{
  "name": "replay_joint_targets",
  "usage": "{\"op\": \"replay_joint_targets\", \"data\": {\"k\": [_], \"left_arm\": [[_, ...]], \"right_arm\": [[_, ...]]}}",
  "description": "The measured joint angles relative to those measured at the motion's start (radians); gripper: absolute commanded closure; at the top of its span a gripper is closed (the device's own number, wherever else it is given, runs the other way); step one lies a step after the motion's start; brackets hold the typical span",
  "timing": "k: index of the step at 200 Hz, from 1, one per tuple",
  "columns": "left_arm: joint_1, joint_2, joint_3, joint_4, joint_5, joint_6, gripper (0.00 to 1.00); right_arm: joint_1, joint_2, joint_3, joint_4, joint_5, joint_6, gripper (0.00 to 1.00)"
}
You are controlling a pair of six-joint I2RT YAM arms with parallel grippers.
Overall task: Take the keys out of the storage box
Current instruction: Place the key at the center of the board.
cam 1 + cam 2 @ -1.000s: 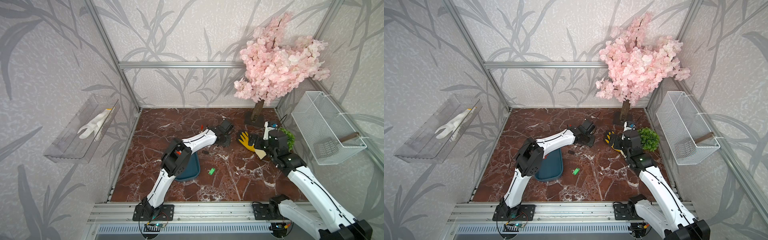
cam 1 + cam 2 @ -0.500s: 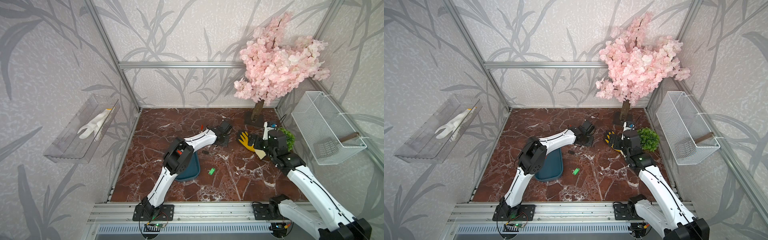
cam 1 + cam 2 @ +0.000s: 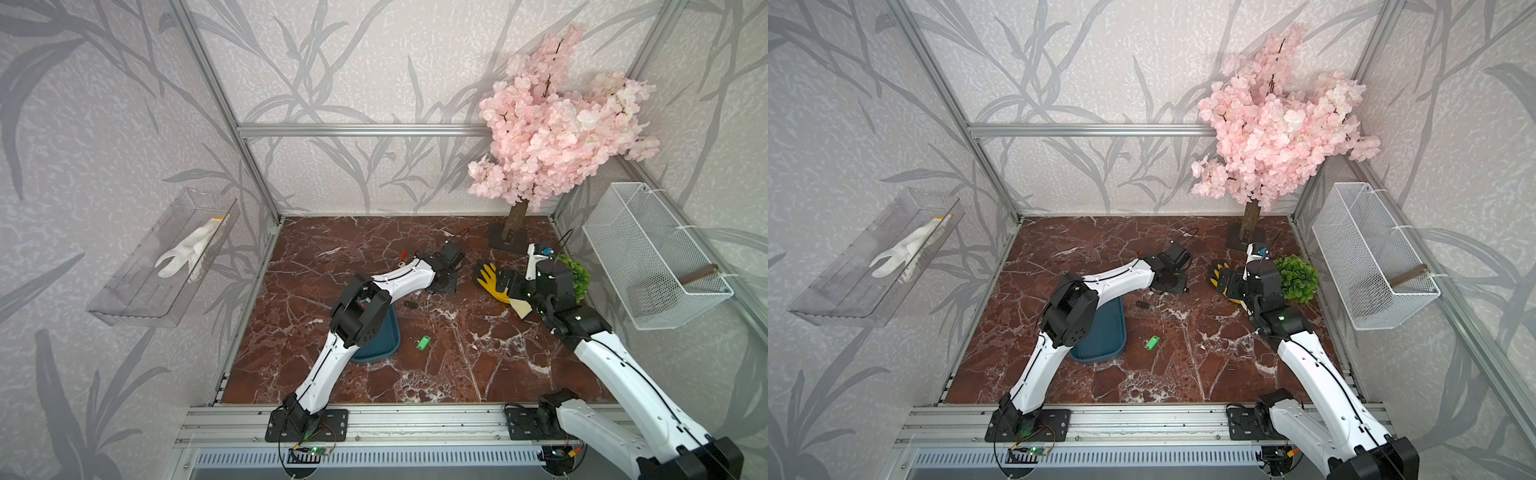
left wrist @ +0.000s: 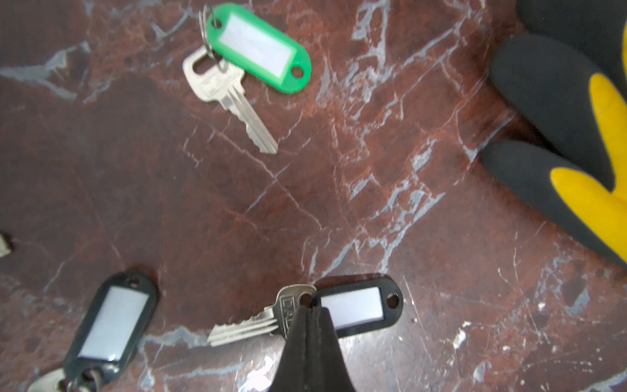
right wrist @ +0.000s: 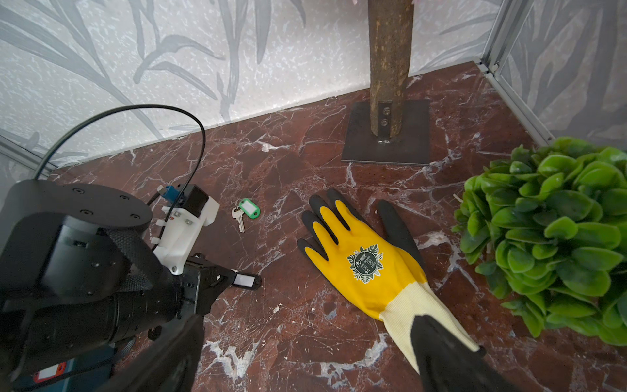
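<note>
My left gripper (image 4: 310,305) is shut on the ring of a black-tagged key (image 4: 359,307), low over the marble floor beyond the storage box. In the right wrist view the black tag (image 5: 245,280) sticks out of its fingers. A green-tagged key (image 4: 258,47) and another black-tagged key (image 4: 112,322) lie close by on the floor. The teal storage box (image 3: 386,336) lies partly under the left arm, with a green-tagged key (image 3: 423,342) on the floor beside it. In both top views a black tag (image 3: 1143,304) lies farther back. My right gripper (image 5: 305,373) stands open over the cuff of a yellow glove (image 5: 366,258).
A pink blossom tree on a dark base plate (image 3: 509,245) stands at the back right, with a green plant (image 3: 1298,278) beside the right arm. A white mesh basket (image 3: 652,257) hangs on the right wall. A clear tray (image 3: 166,257) holding a white glove hangs on the left wall.
The left arm's elbow has crept slightly to the right. The left gripper has moved lower, still shut; the right stays where it was, open.
</note>
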Motion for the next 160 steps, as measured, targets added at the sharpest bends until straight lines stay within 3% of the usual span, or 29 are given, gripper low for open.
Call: {"op": "replay_joint_targets", "data": {"k": [21,47,113,160], "left_arm": [[0.003,0.042,0.062,-0.01,-0.001,0.0,1.0],[0.008,0.088,0.14,-0.028,-0.004,0.001,0.92],[0.013,0.03,0.042,-0.017,-0.032,-0.005,0.5],[0.034,-0.178,-0.133,-0.003,-0.037,-0.007,0.25]], "right_arm": [[0.0,0.0,0.0,0.0,0.0,0.0,0.01],[-0.001,0.0,0.0,0.0,-0.001,0.001,0.01],[-0.002,0.002,0.0,0.0,0.0,0.002,0.01],[-0.005,0.005,0.0,-0.001,0.002,-0.007,0.01]]}}
